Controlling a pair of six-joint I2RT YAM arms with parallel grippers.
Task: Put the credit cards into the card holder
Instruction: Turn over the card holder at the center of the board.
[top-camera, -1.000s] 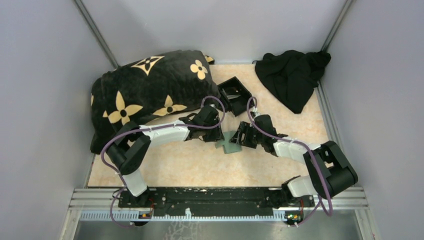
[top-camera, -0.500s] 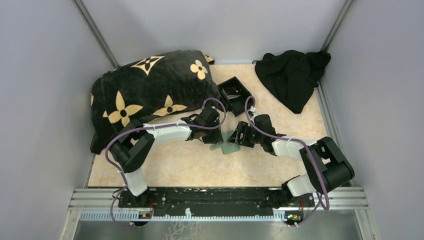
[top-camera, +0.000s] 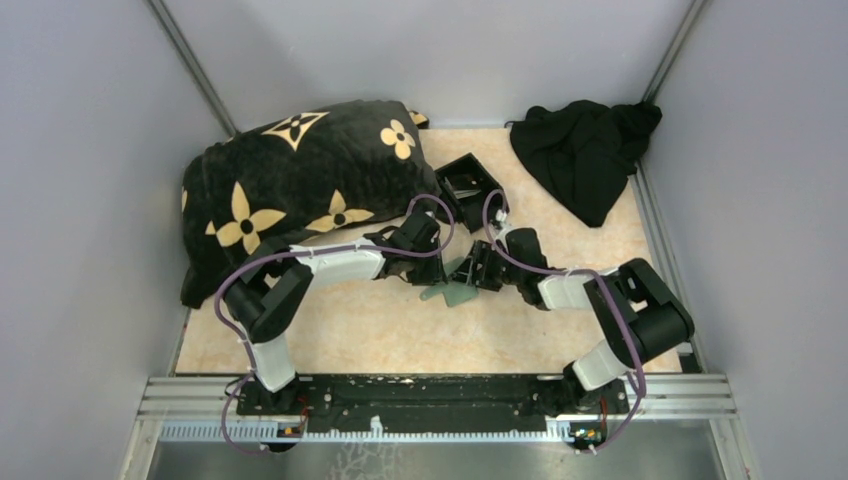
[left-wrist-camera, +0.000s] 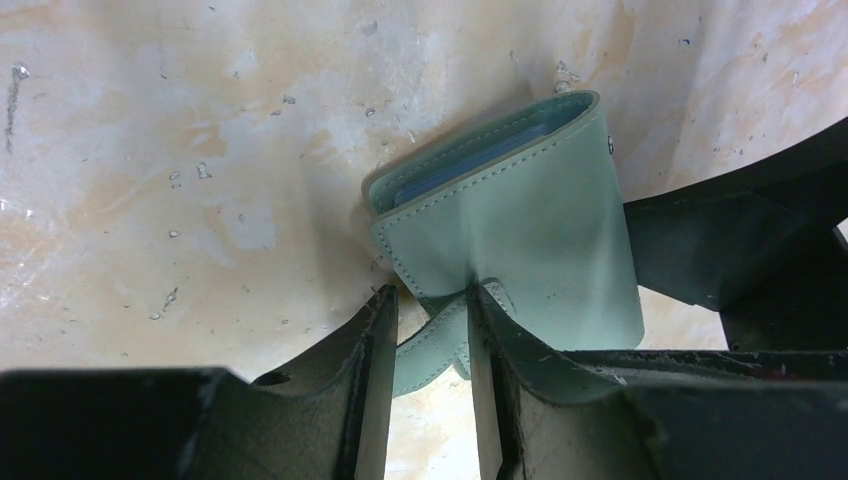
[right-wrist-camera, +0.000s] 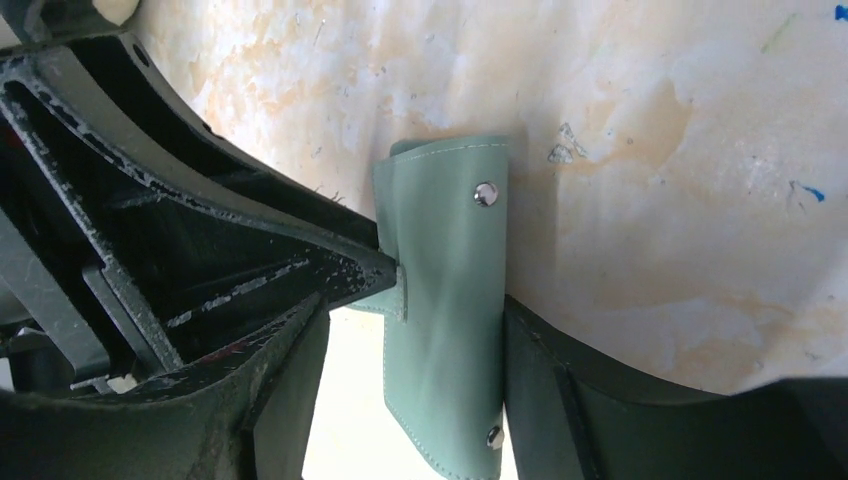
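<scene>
a: what lies along the left edge of the table (top-camera: 380, 330)?
b: a black pillow (top-camera: 300, 180) with yellow flowers, reaching up to the far left corner.
a: and the left gripper (top-camera: 425, 270)?
b: near the middle of the table. its jaws are narrow, one finger on each side of the green strap (left-wrist-camera: 430, 345) of the card holder (left-wrist-camera: 520, 230). i cannot tell if they pinch the strap.
a: where is the card holder itself?
b: mid-table, between the two grippers. a bluish edge (left-wrist-camera: 470, 165) shows in its open pocket, and i cannot tell what that is.
a: the black box (top-camera: 490, 185)?
b: toward the far edge, just beyond the grippers. there is something pale inside, too small to name.
a: the right gripper (right-wrist-camera: 450, 290)?
b: jaws wide and still open around the card holder across its width, one finger clear of it and the other at a long side, near the metal snaps (right-wrist-camera: 486, 192).
a: and the far right corner?
b: a crumpled black cloth (top-camera: 585, 150).
</scene>
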